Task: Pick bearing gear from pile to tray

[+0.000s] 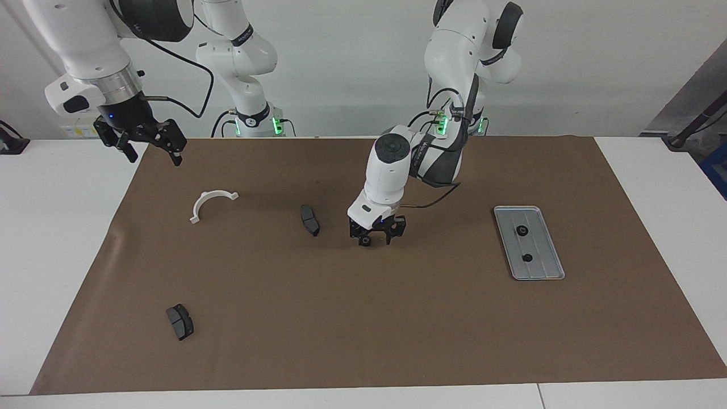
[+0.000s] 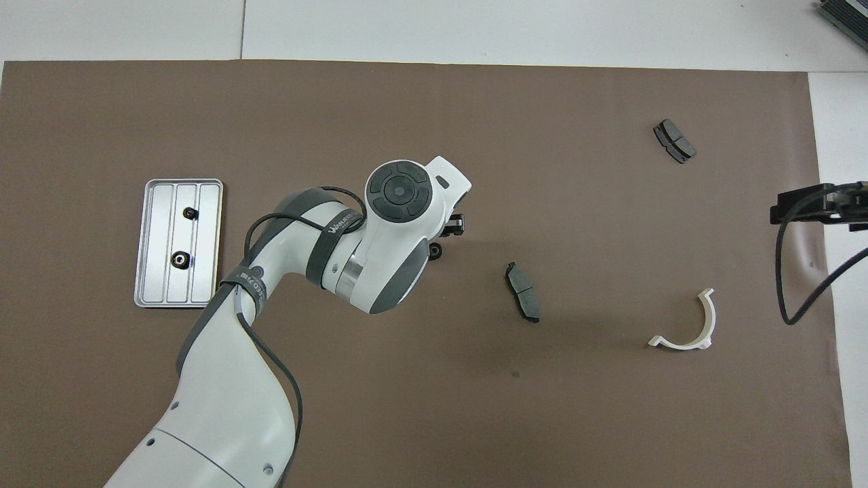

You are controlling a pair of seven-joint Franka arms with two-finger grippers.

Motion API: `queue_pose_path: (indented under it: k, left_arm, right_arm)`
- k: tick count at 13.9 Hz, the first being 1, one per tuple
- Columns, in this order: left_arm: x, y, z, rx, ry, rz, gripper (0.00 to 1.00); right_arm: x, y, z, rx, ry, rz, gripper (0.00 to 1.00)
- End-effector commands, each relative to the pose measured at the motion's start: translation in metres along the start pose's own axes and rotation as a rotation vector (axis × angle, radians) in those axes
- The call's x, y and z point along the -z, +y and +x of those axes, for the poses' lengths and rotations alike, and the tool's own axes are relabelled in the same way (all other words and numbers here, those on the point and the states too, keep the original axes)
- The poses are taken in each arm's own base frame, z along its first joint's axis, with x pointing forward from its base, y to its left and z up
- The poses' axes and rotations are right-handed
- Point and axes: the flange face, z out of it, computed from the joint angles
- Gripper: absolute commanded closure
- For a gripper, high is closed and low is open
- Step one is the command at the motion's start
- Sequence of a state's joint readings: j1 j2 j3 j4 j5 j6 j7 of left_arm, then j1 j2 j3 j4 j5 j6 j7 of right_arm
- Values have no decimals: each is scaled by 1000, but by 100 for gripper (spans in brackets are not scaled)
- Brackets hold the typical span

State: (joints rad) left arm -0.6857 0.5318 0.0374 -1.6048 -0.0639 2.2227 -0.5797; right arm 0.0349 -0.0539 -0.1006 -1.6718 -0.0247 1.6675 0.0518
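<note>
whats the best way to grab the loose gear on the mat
Grip the gear across its round rim, coming straight down from above: it lies flat on the mat with bare mat all round. The left gripper is already low over it.

Only two straps (image 2: 333,227) on the left arm bear lettering (partly readable).

Brown mat (image 1: 397,318), silver-grey ridged tray (image 1: 545,267).
Black gears (image 1: 521,230) inside; dark grey pads (image 1: 309,220); white curved bracket (image 1: 209,203).
</note>
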Motion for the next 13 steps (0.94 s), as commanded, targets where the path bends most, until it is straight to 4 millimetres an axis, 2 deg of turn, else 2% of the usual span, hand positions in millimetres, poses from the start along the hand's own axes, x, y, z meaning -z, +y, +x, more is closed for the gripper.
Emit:
queue_pose_path:
  k: [1,7,11,13]
  left_arm:
    - [-13,11,-6,3,8,12,22]
    - [-19,15,-10,1,11,14,24]
    - [-35,16,-15,-5,10,16,26]
    - [-36,16,-16,-4,9,17,26]
  right_arm:
    - [-1,3,-9,22,-13,11,0]
    - [0,1,-8,22,-26,18,0]
    - [1,1,-12,21,-29,23,0]
    - [3,2,-15,22,-38,23,0]
